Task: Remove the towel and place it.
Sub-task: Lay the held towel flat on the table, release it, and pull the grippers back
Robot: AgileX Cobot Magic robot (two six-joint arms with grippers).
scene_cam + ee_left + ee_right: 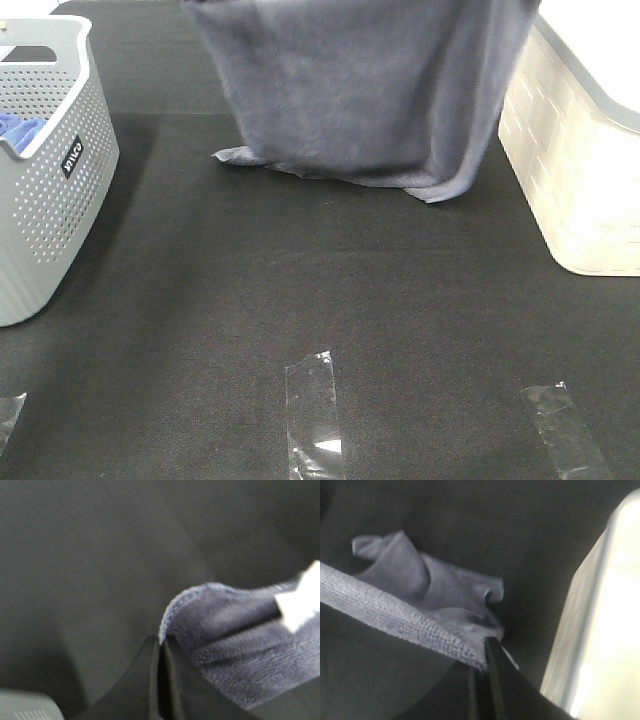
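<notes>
The grey-lavender towel (360, 85) hangs spread wide from above the top of the exterior high view, its lower edge resting crumpled on the black table at the back. Neither gripper shows in that view. In the left wrist view my left gripper (161, 652) is shut on a hemmed corner of the towel (240, 645). In the right wrist view my right gripper (487, 652) is shut on another hemmed edge of the towel (410, 620), with the towel's lower part (435, 580) bunched on the table below.
A grey perforated basket (45, 200) with a bright blue cloth (20, 130) inside stands at the left. A cream-white basket (580, 150) stands at the right and shows in the right wrist view (600, 630). Clear tape strips (315, 410) lie on the black mat (300, 280) in front.
</notes>
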